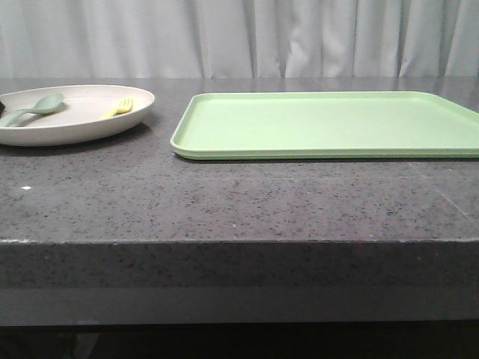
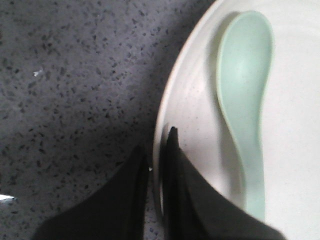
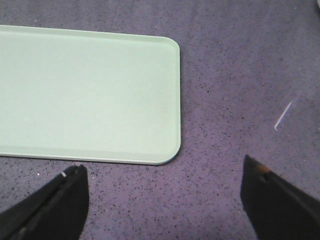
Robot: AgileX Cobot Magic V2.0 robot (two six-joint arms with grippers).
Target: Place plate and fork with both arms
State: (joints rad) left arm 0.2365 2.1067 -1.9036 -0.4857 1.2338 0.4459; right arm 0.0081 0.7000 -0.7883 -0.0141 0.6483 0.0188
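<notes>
The cream plate (image 1: 82,129) sits on the dark stone table at the far left. The pale-yellow fork (image 1: 118,108) and a sage-green spoon (image 1: 34,109) lie in it. In the left wrist view my left gripper (image 2: 156,152) is shut on the plate's rim (image 2: 167,100), one finger outside and one inside, with the spoon (image 2: 245,90) close by. The fork is out of that view. My right gripper (image 3: 162,175) is open and empty over bare table, just off a corner of the tray. Only the tip of my left gripper shows in the front view, at the left edge.
A flat light-green rectangular tray (image 1: 329,123) lies on the table to the right of the plate, with nothing on it; it also shows in the right wrist view (image 3: 90,95). The table's front edge (image 1: 239,241) runs across the front view.
</notes>
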